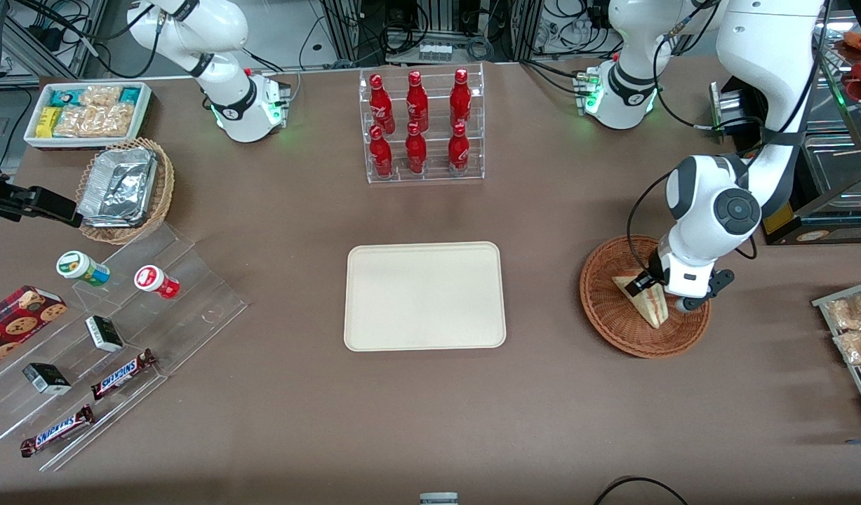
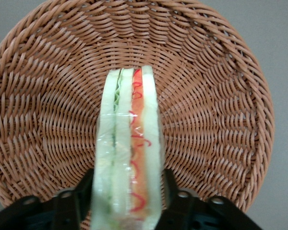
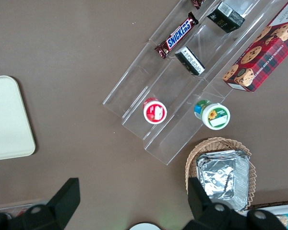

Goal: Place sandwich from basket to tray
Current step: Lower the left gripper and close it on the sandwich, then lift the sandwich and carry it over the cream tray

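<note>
Left wrist view looks straight down between the jaws of the gripper (image 2: 127,203), which stand closed in on the sandwich (image 2: 129,153), one black finger (image 2: 180,203) pressed against each flat bread face. The sandwich stands on edge with its cut side facing the camera: pale cream bread slices, a thin line of green between two of them, and a band of orange-red filling with red squiggles beside that. Clear wrap covers it and catches the light along the layers. Under and around it spreads the basket (image 2: 221,110), round and shallow, woven of reddish-brown wicker in rings that widen from the middle to the rim.

In the front view the gripper (image 1: 658,291) sits low over the basket (image 1: 605,308), toward the working arm's end of the tabletop (image 1: 430,421), and the sandwich (image 1: 648,301) shows as a pale wedge inside the basket's rim. Whether it rests on the weave or hangs just clear of it cannot be told. The tray (image 1: 424,296), a flat cream-beige rectangle with rounded corners and a low rim, lies on the tabletop well apart from the basket, toward the middle.
</note>
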